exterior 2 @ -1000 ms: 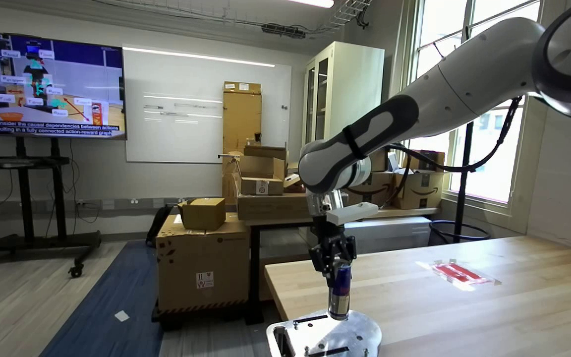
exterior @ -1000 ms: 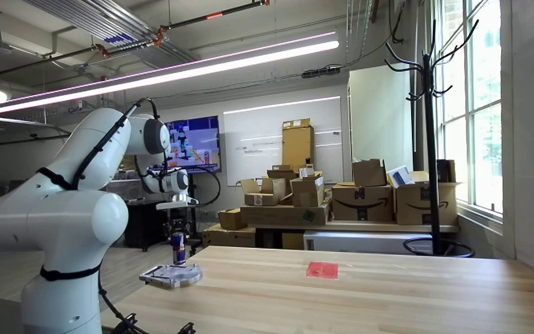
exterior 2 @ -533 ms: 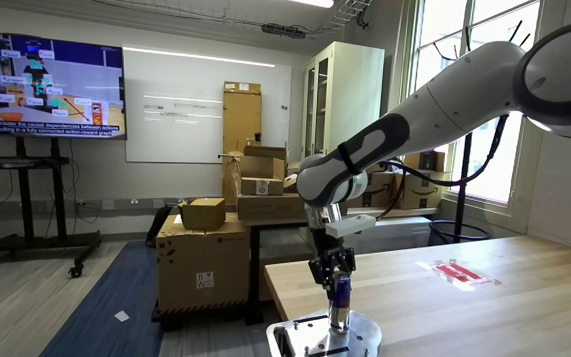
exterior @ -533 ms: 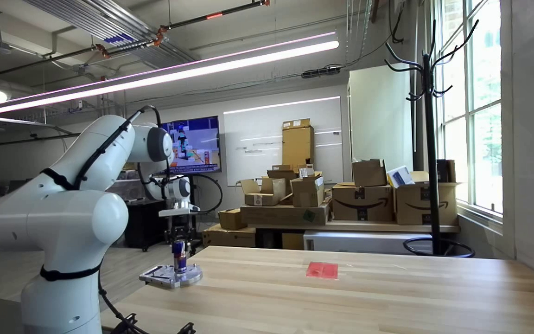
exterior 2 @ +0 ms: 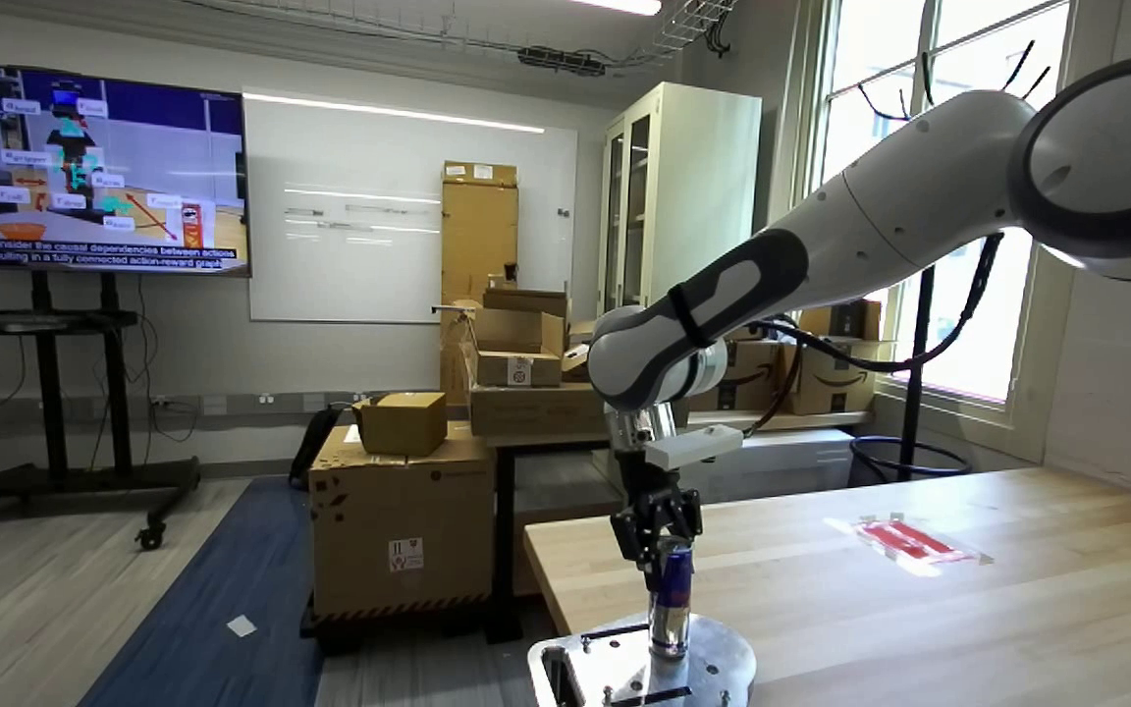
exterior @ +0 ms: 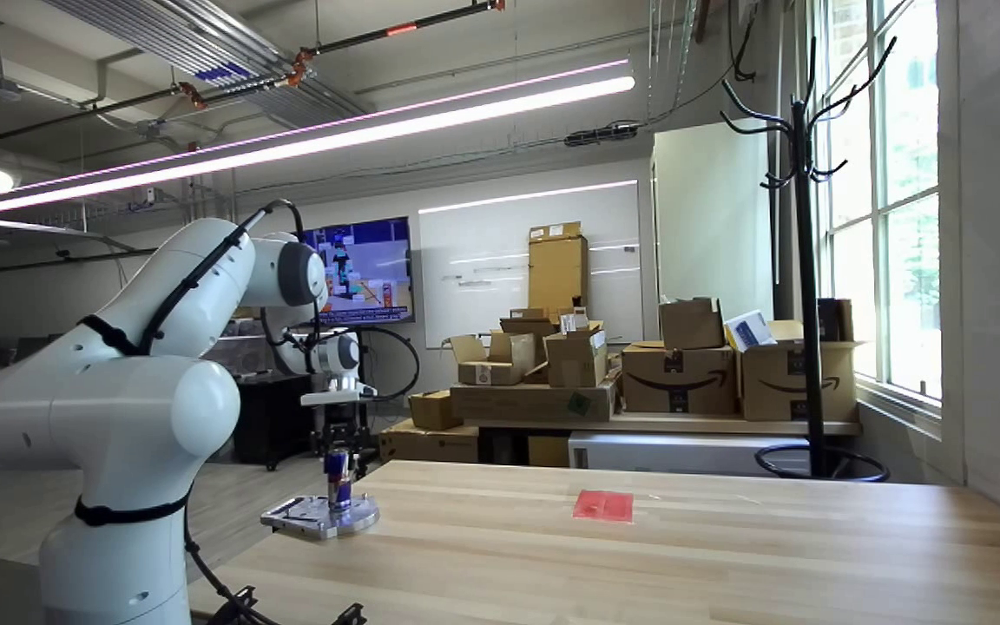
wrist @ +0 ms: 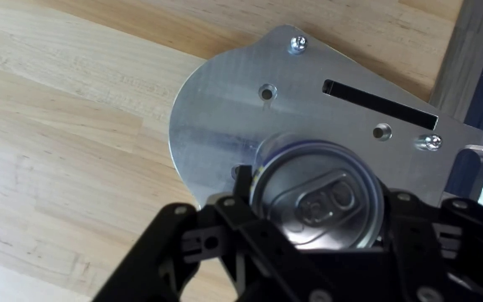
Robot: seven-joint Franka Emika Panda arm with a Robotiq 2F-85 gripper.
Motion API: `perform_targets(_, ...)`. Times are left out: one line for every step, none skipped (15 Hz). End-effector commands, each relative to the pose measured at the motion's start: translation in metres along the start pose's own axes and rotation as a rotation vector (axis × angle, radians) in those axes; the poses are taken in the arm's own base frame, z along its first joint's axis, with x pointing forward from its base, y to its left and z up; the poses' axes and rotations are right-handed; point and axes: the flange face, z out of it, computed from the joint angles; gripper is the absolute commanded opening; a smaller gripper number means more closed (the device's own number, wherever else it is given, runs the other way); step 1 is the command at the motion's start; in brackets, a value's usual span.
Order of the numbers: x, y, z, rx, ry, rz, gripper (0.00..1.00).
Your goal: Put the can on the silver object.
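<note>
The can [exterior 2: 671, 619] is blue with a silvery lower part and stands upright over the silver object [exterior 2: 720, 638], a flat shiny metal plate with holes, slots and screws. Both also show in an exterior view, the can [exterior: 339, 491] and the plate [exterior: 361, 518]. The can's base looks to be on the plate, though a tiny gap cannot be ruled out. My gripper [exterior 2: 664, 556] is opening around the upper part of the can. In the wrist view the gripper [wrist: 315, 188] has a dark finger on each side of the can's lid [wrist: 308, 167], over the plate [wrist: 220, 105].
The plate lies on the wooden table [exterior: 639, 573] near its edge. A flat red-pink piece [exterior: 603, 505] is farther along the table, and also shows in an exterior view [exterior 2: 909, 540]. Cardboard boxes [exterior 2: 403, 530] stand beyond the table. Cables run near the robot base.
The arm has lowered with the can, bringing its base down to the plate. In the last half second the can has shifted only slightly sideways. The gripper is starting to open around it.
</note>
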Motion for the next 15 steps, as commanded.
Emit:
perform_targets(-0.001,0.002,-0.007,0.034,-0.018,-0.021,0.91)
perform_targets(-0.003,0.001,-0.008,0.039,-0.018,-0.02,0.98)
perform_targets(-0.005,0.0,-0.01,0.042,-0.018,-0.019,1.0)
perform_targets(-0.008,-0.001,-0.013,0.049,-0.019,-0.018,1.0)
perform_targets(-0.011,-0.002,-0.018,0.051,-0.018,-0.017,1.0)
perform_targets(-0.015,-0.003,-0.025,0.053,-0.014,-0.016,1.0)
perform_targets(-0.021,-0.006,-0.035,0.06,-0.008,-0.015,1.0)
perform_targets(-0.027,-0.009,-0.049,0.067,0.004,-0.014,1.0)
perform_targets(-0.033,-0.012,-0.061,0.076,0.013,-0.016,1.0)
perform_targets(-0.04,-0.015,-0.079,0.088,0.031,-0.016,1.0)
perform_targets(-0.047,-0.017,-0.093,0.098,0.046,-0.016,1.0)
perform_targets(-0.056,-0.019,-0.111,0.111,0.067,-0.011,1.0)
perform_targets(-0.064,-0.018,-0.125,0.12,0.083,-0.008,1.0)
perform_targets(-0.073,-0.014,-0.138,0.121,0.097,-0.001,1.0)
perform_targets(-0.082,-0.006,-0.148,0.115,0.116,0.014,1.0)
